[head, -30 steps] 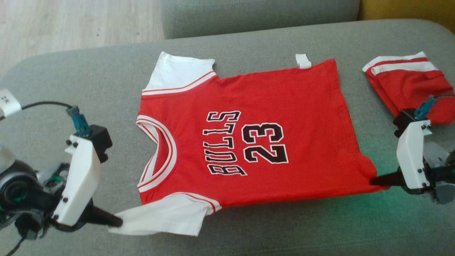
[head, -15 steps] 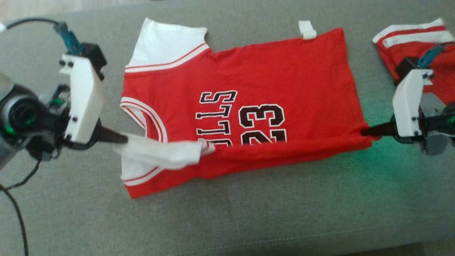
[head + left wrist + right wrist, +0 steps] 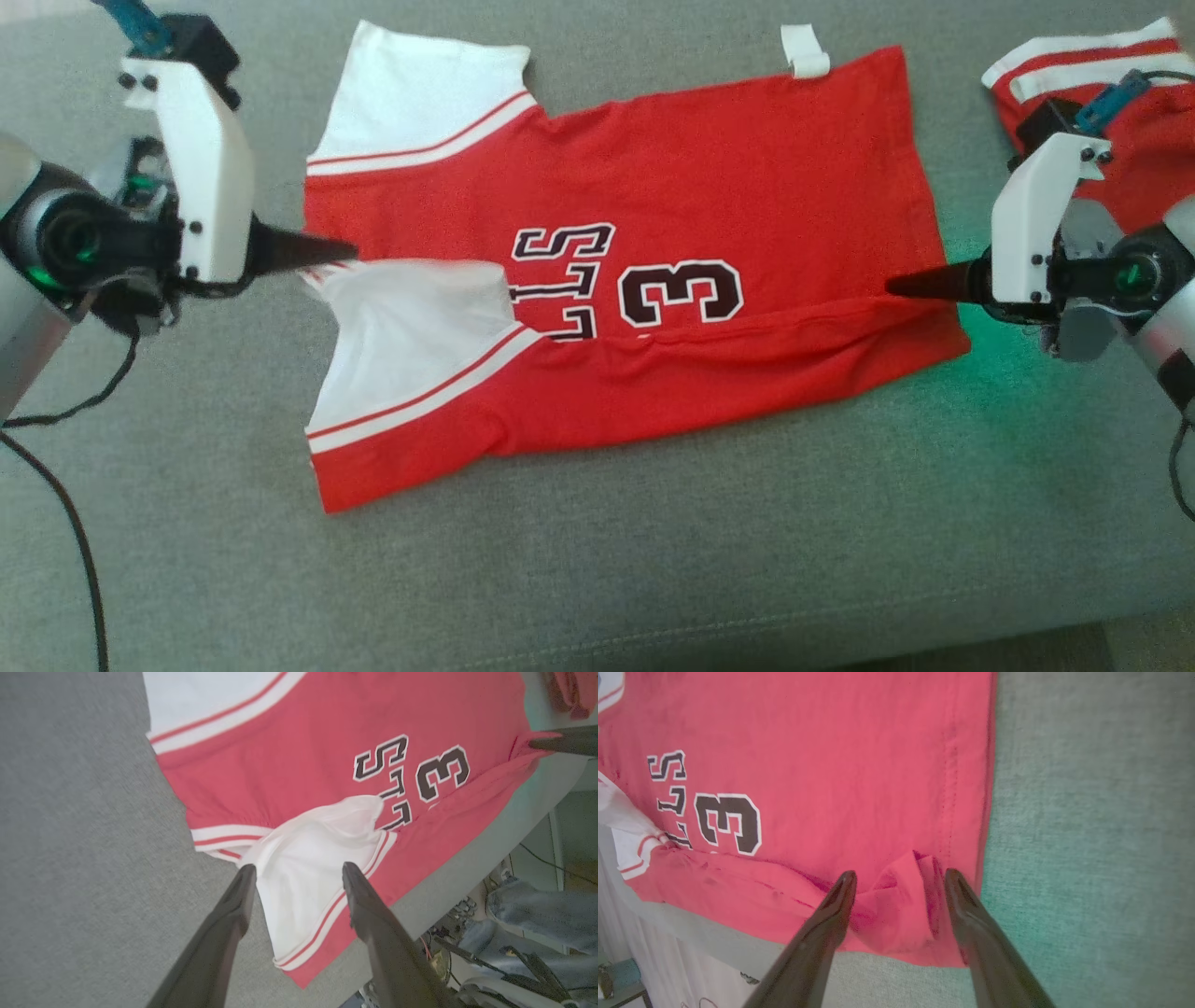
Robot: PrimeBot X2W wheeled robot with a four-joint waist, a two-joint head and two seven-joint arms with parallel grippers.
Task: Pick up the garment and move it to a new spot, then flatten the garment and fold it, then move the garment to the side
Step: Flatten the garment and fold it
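A grey upholstered cushion [image 3: 653, 579] takes up the whole work area. In the left wrist view, blue denim [image 3: 537, 905] and dark cables show past the cushion's near edge.

The red garment [image 3: 709, 187] lies across the middle of the cushion, collar end to the left and hem to the right. Its near long edge is folded over onto the front, and the near white sleeve [image 3: 411, 317] rests on top of the fold.

A second red piece with white stripes [image 3: 1102, 93] sits at the far right, well apart from the garment.

The left gripper [image 3: 327, 252] is at the collar end beside the folded sleeve. Its fingers are spread and grip nothing. The right gripper [image 3: 896, 285] is at the hem end, also released, with a small bunch of red cloth between its parted fingers [image 3: 840, 891].

A white tag [image 3: 805, 51] sticks out from the far edge.

The black print with white outline is partly covered by the fold. What can be read is "LLS" [image 3: 560, 280] and a "3" [image 3: 681, 294], both lying sideways.
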